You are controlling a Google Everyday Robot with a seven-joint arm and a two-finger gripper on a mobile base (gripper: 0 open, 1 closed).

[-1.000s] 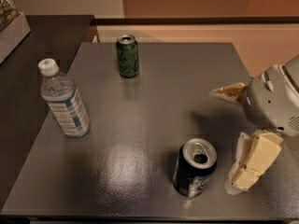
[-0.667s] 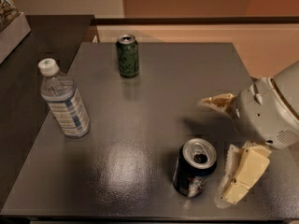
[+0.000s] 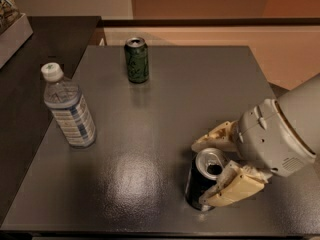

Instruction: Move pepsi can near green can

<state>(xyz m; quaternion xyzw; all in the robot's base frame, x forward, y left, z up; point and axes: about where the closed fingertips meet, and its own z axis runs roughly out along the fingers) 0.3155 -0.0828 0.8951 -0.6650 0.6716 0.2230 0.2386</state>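
Pepsi can (image 3: 196,186) stands lower right on table (image 3: 165,99), well apart from green can (image 3: 136,60) at upper centre-left; gripper (image 3: 201,172) brackets it, fingers apart on either side and not visibly clamped, so grasp, carry and set-down look undone.

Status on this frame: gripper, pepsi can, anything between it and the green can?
Gripper at the pepsi can, front right of table. Pepsi can upright; green can far back. Water bottle left, off the direct line.
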